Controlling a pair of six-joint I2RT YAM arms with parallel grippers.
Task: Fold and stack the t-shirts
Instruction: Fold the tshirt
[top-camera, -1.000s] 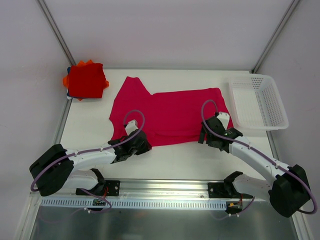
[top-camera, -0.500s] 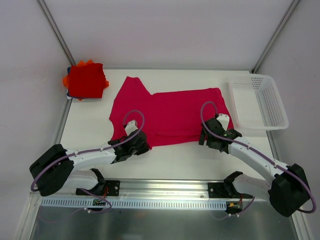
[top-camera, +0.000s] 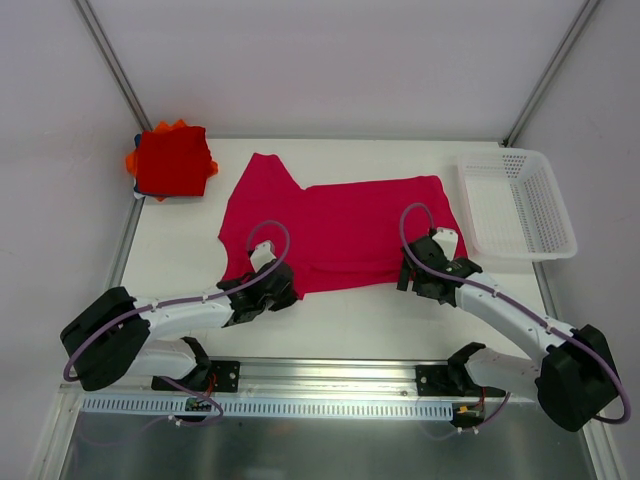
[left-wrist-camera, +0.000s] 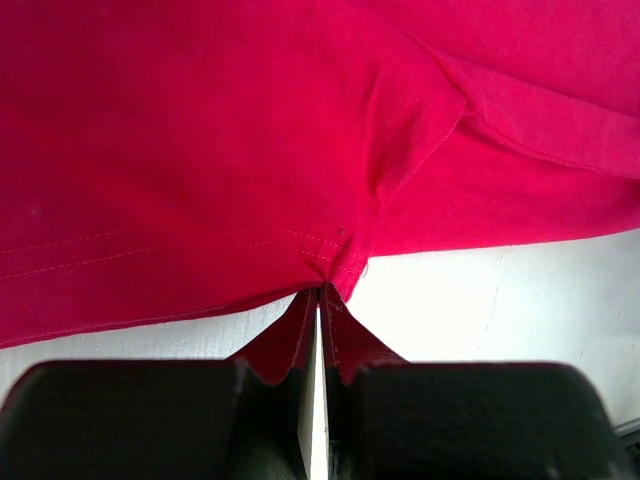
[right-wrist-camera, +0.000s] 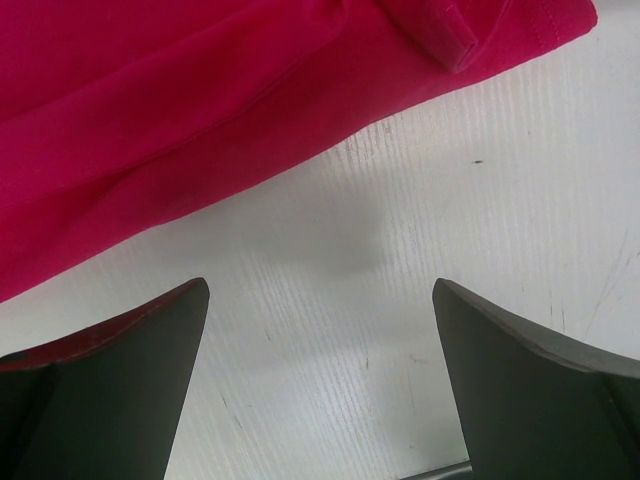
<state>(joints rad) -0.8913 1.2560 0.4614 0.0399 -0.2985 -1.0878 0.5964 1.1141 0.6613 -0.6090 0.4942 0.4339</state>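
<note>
A crimson-pink t-shirt (top-camera: 340, 225) lies spread flat across the middle of the table. My left gripper (top-camera: 280, 284) sits at its near-left hem, shut on that edge. In the left wrist view the gripper (left-wrist-camera: 322, 292) has its jaws together, with the stitched hem of the t-shirt (left-wrist-camera: 200, 150) bunched at their tips. My right gripper (top-camera: 420, 262) hovers at the shirt's near-right edge. It (right-wrist-camera: 320, 288) stands wide open over bare table, with the t-shirt's edge (right-wrist-camera: 150, 110) just beyond its tips. A folded stack of red, orange and blue t-shirts (top-camera: 172, 162) rests at the far left corner.
A white perforated basket (top-camera: 520, 253) stands at the right side of the table, close behind the right arm. Metal frame posts rise at the back corners. The arm bases and a rail run along the near edge.
The left gripper's jaws have closed onto the shirt's near hem. Both arms have stayed almost in place, and the right gripper has remained open.
</note>
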